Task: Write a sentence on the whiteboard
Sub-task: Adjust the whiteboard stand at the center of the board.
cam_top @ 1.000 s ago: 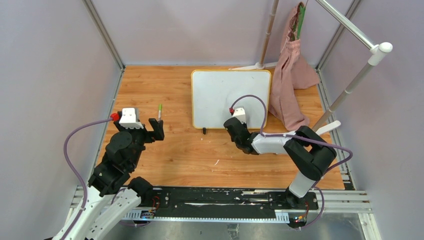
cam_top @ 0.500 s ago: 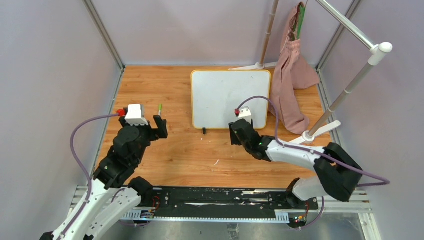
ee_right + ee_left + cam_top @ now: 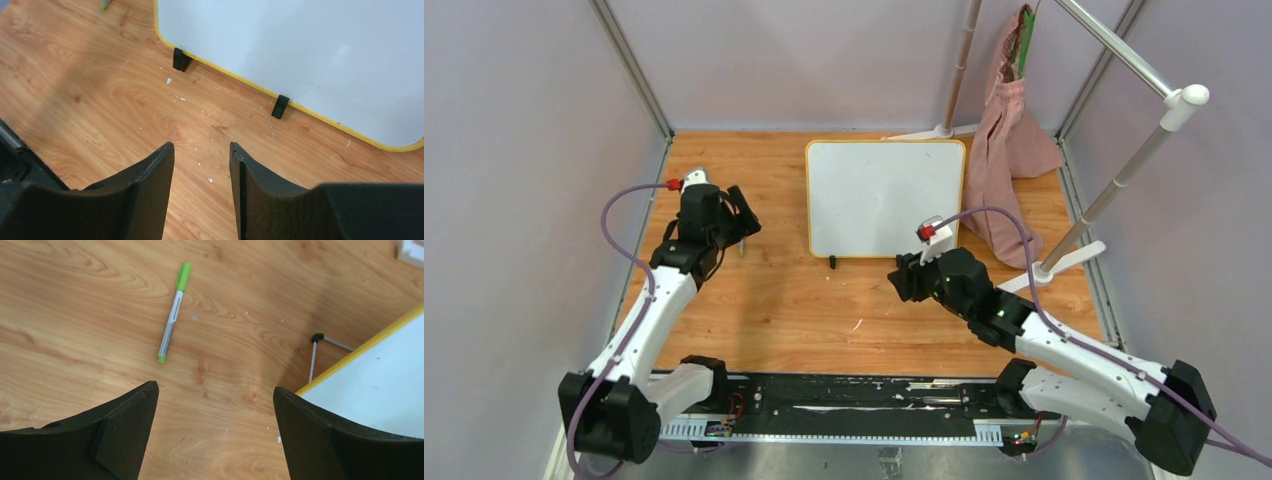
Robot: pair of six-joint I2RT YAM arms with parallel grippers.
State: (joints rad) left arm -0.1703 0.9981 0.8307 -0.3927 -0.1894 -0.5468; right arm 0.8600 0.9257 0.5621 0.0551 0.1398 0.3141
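Note:
The whiteboard (image 3: 884,198), white with a thin yellow frame and two black feet, lies at the back middle of the wooden table. It is blank. A green and white marker (image 3: 172,320) lies on the wood left of the board; in the top view only its end (image 3: 742,246) shows below my left gripper. My left gripper (image 3: 736,220) hovers over the marker, open and empty (image 3: 214,390). My right gripper (image 3: 904,278) is just in front of the board's near edge, slightly open and empty (image 3: 201,146). The board (image 3: 310,50) and its feet (image 3: 280,106) show ahead of it.
A pink cloth bag (image 3: 1009,150) hangs against the board's right edge. A white pole rack (image 3: 1124,170) stands at the right, its foot (image 3: 1064,262) near my right arm. Grey walls close in the left, back and right. A black rail (image 3: 854,400) runs along the near edge.
My left gripper has moved forward and right until it is over the marker. My right gripper has risen off the board's lower edge.

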